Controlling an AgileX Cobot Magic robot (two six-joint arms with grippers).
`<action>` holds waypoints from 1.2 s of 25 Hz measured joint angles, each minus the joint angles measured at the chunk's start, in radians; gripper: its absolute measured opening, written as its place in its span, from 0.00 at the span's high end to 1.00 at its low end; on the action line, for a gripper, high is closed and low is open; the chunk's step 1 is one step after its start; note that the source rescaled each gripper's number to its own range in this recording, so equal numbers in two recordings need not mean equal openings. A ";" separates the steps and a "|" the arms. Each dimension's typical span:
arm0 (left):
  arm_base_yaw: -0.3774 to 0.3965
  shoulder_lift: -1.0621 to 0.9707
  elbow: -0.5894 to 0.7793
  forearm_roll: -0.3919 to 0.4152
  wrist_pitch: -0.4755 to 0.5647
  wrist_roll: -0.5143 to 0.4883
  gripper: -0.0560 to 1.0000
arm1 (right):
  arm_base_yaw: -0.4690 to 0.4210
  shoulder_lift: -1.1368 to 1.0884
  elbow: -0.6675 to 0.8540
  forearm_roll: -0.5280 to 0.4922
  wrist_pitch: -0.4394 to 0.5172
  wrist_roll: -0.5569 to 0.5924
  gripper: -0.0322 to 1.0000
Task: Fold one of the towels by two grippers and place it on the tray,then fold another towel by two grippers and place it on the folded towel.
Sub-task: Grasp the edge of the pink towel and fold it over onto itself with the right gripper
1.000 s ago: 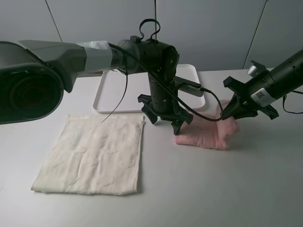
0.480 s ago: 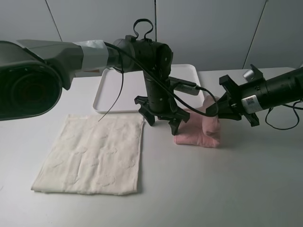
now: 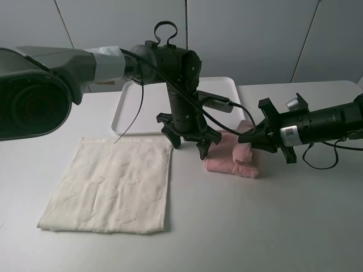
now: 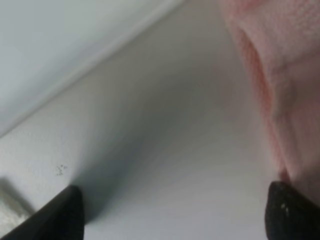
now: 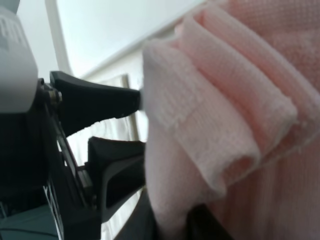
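While folding 1st towel, grips raised flap of pink towel w/ right hand, on tabletop just in front of white tray; holds left hand open, empty, at towel's other edge. Nxt, prob.: lay flap flat, release, lift w/ both hands onto tray.

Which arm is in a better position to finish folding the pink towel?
The right. The right gripper is shut on a raised edge of the pink towel, held over the rest of it. The left gripper is open at the other end, holding nothing.
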 joint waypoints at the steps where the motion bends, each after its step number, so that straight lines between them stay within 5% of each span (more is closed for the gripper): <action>1: 0.000 0.000 0.000 0.000 0.000 0.002 0.02 | 0.000 0.004 0.000 0.011 0.000 -0.009 0.91; 11: 0.075 -0.008 0.000 -0.023 -0.022 0.034 0.02 | 0.000 0.014 0.002 0.026 -0.002 -0.049 0.91; 18: 0.158 -0.061 0.000 -0.164 -0.025 0.108 0.02 | 0.002 0.014 0.002 0.028 -0.006 -0.054 0.89; 25: 0.170 -0.081 0.000 -0.260 0.000 0.197 0.02 | 0.136 0.016 0.002 0.122 -0.062 -0.082 0.66; 30: 0.170 -0.084 0.000 -0.270 0.053 0.238 0.02 | 0.213 0.016 -0.016 0.131 -0.109 -0.109 0.30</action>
